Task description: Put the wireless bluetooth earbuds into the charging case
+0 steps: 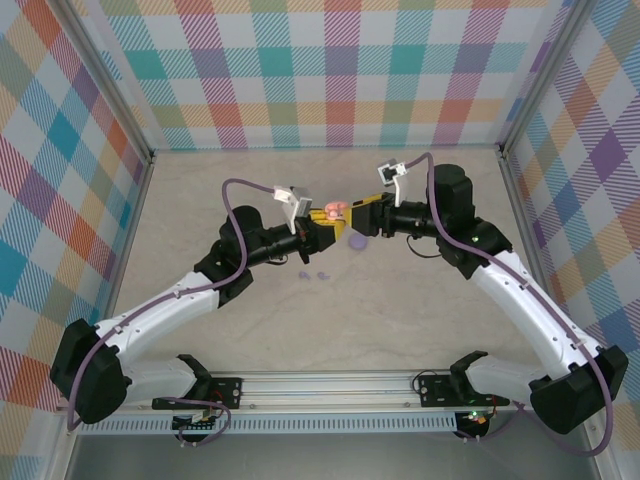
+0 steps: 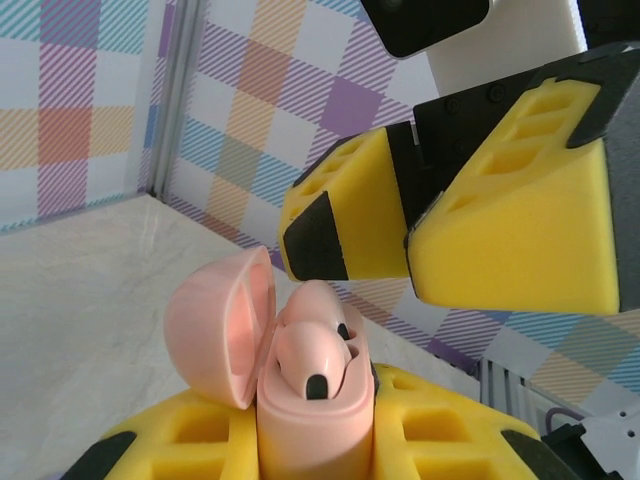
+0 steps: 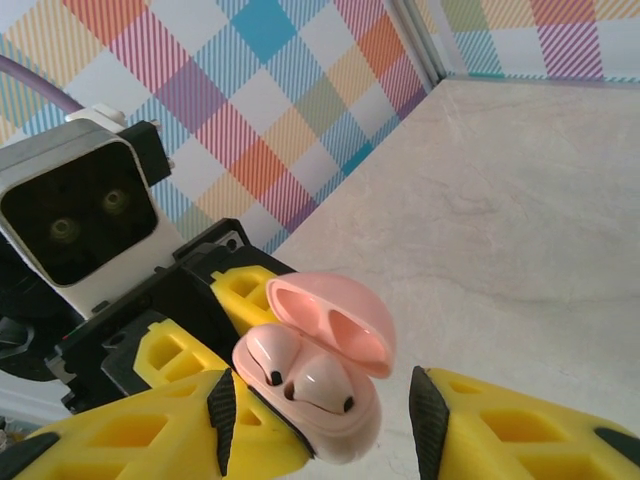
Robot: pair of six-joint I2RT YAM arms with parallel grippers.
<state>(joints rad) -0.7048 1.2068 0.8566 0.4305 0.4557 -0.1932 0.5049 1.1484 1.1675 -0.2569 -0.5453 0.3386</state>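
We see the left gripper (image 1: pixel 326 230) clenched on a pink case (image 2: pixel 310 420), held clear of the table (image 1: pixel 400 330). Its yellow fingers run off the bottom of the left wrist view, so the grip's lower part is cut off. The lid (image 2: pixel 215 330) stands open, hinged to one side, and two pink buds (image 3: pixel 300 375) sit in the body. Only their rounded tops and small dark marks show; the stems are hidden inside.

The right gripper (image 3: pixel 322 425) is released, its jaws parted with the pink case between them. One black pad sits right against the case and we cannot tell whether it touches, while the other stands clear with table showing in the gap.

Other things lie on the table in the top view. The purple case (image 1: pixel 357 240) is just below the two grippers' meeting point, and its far edge is tucked under the right gripper. It is too small for us to tell whether it is open or closed. The two lilac earbuds (image 1: pixel 305 273) lie side by side to its left, near the left arm, apart from the purple case – mere specks, so we cannot make out which way they face
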